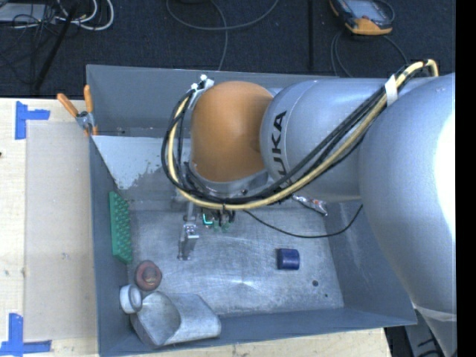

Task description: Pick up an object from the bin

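My gripper (187, 242) hangs below the orange wrist cover, over the bin's floor left of the middle. No loose thing lies directly under it that I can make out. The nearest things are a green toothed strip (120, 226) lying along the left wall, and a small brown round thing (149, 275) below and to the left of the gripper. A small dark-blue block (288, 258) lies on the floor to the gripper's right.
In the front left corner sit a white cap (130, 298) and a grey crumpled piece (177, 319). A thin silvery thing with a red spot (312, 205) pokes out under the arm on the right. The arm hides the bin's back and right.
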Controlling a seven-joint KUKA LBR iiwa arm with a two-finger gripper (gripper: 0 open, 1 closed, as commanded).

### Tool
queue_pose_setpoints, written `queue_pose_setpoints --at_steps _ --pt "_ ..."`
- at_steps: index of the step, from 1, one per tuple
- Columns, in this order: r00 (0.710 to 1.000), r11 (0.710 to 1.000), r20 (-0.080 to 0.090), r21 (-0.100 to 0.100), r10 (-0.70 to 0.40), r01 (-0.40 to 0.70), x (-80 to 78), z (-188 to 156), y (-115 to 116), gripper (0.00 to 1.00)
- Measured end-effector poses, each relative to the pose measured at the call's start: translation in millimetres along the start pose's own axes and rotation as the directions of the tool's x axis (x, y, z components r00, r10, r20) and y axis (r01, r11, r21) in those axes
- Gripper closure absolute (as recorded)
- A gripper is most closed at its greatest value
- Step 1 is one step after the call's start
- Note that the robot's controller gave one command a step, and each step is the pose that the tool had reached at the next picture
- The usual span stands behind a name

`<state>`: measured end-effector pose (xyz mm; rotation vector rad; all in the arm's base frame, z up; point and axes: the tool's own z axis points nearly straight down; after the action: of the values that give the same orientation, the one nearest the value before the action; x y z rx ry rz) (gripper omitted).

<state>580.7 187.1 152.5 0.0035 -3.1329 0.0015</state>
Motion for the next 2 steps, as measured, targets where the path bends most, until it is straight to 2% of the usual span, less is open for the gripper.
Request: queue_pose_setpoints --at_steps 1,2 --pt "0.989 0.989 0.011 0.0 -0.145 0.145 53.3 80.8 18.8 0.0" --pt "0.864 0.865 0.033 0.008 -0.502 0.502 75.4 77.6 53.1 0.0"
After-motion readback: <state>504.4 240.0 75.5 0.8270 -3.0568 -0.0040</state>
